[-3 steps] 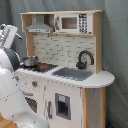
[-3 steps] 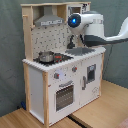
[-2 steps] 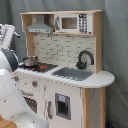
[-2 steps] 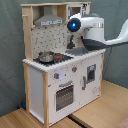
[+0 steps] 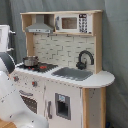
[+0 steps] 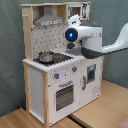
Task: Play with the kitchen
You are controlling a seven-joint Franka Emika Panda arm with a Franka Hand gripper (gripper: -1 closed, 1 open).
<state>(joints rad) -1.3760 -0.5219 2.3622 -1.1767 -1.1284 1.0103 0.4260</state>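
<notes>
The kitchen (image 5: 60, 75) (image 6: 55, 75) is a tall white and light-wood toy with a grey hood (image 5: 40, 25), a microwave, a tiled back, a sink (image 5: 75, 73) and a black faucet (image 5: 84, 59). A metal pot (image 5: 30, 61) (image 6: 46, 56) sits on the stove. In the second exterior view my white arm (image 6: 92, 40) reaches in from the right, in front of the counter, with a blue light on its wrist. The gripper (image 6: 75, 21) seems to be the small white piece above that light, near the microwave.
An oven door (image 6: 64, 95) and knobs face the front, with a small dispenser door (image 5: 62, 106) under the sink. A wooden table (image 6: 100, 112) carries the toy. Grey curtains hang behind. In the first exterior view, arm links (image 5: 7, 90) fill the left edge.
In the second exterior view the wrist with the blue light has dropped from beside the microwave to just above the counter. In the first exterior view the arm has shifted at the left edge.
</notes>
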